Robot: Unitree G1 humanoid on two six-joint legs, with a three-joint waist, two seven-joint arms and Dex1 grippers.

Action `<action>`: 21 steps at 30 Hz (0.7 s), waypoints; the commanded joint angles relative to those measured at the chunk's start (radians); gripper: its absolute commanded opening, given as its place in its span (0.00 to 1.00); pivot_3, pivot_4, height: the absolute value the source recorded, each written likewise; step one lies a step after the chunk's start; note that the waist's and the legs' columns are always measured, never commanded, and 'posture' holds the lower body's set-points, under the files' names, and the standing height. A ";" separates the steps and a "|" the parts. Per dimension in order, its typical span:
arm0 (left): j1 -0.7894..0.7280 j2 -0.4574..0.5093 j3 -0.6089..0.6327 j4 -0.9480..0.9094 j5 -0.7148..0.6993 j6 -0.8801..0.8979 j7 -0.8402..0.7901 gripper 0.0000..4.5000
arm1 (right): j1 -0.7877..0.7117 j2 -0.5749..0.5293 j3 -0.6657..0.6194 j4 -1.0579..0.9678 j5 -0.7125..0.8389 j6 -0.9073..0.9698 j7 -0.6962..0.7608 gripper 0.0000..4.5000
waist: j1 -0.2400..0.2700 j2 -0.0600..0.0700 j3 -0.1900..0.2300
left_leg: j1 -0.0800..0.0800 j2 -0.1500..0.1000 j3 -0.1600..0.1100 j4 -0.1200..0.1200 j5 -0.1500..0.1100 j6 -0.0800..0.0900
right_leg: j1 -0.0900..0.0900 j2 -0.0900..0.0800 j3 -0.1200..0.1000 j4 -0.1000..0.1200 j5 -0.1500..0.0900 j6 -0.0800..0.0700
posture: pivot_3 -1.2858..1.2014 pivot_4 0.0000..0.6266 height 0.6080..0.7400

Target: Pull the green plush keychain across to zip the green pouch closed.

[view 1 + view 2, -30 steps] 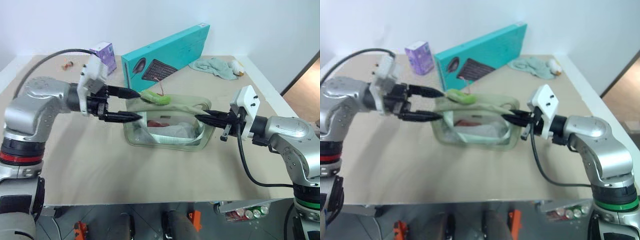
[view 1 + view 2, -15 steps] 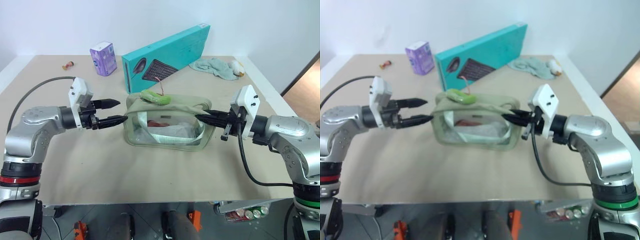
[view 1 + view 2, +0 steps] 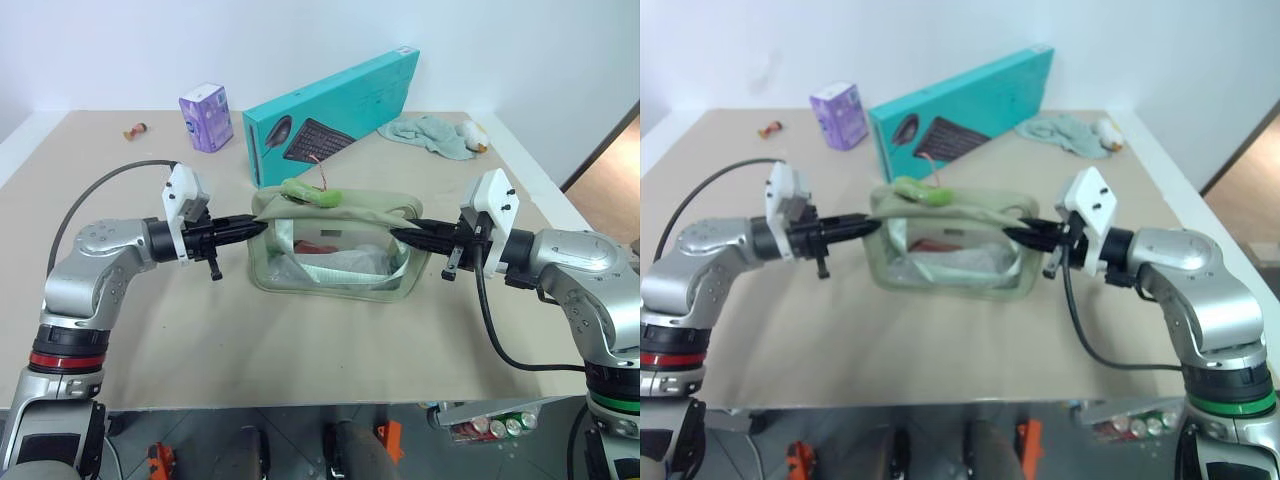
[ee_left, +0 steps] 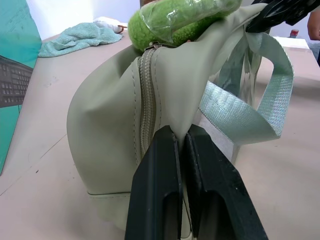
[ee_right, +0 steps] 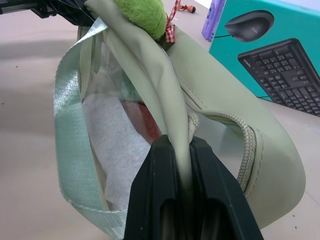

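- Green pouch (image 3: 335, 250) is sitting near the middle of the worktop (image 3: 300, 340), stretched between two grippers.
- Left gripper (image 4: 184, 150) is pressing its fingers together on a fold of fabric at the pouch's left end, right beside the zipper (image 4: 146, 100); this is probably anchoring that end so the pouch is not sliding when the slider gets pulled.
- Right gripper (image 5: 181, 150) is pinching the fabric lip at the opposite end, apparently keeping the top taut so the zipper track is lying straight.
- Green plush keychain (image 3: 310, 193) is resting on top of the pouch toward its left end, with its reddish cord (image 3: 322, 178) sticking up; neither gripper is touching it.
- Pale strap (image 4: 250, 100) is looping loose down the pouch's side.
- Beyond the pouch, a teal keyboard box (image 3: 335, 105) is leaning along the far edge, a purple carton (image 3: 206, 117) is standing toward the far left corner, and a pale cloth (image 3: 432, 133) is lying toward the far right corner.
- With both grippers occupied, one seemingly needs to let go to take the keychain.
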 commanded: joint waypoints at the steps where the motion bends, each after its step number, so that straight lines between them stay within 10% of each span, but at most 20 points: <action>1: -0.021 -0.006 0.002 -0.022 -0.015 -0.004 -0.007 0.00 | -0.007 -0.011 -0.033 -0.040 0.058 0.037 0.001 0.23 | 0.000 0.000 0.000 | 0.000 0.000 0.000 0.000 0.000 0.000 | 0.000 0.000 0.000 0.000 0.000 0.000 | 0.52 0.24 1.00; 11: -0.031 -0.008 -0.014 -0.026 -0.021 0.002 -0.016 0.00 | -0.176 -0.109 -0.054 -0.109 0.197 0.175 0.010 0.98 | -0.002 0.000 0.000 | 0.000 0.000 0.001 0.000 0.000 0.000 | 0.000 -0.001 0.001 0.000 0.001 0.000 | 0.52 0.24 1.00; 21: -0.036 -0.028 -0.026 -0.076 -0.037 0.027 -0.003 0.00 | -0.326 0.062 0.129 -0.040 0.097 0.085 -0.059 0.99 | 0.001 -0.001 0.000 | -0.002 0.000 -0.001 0.000 0.000 0.000 | 0.000 0.000 0.000 0.000 0.000 0.000 | 0.52 0.24 1.00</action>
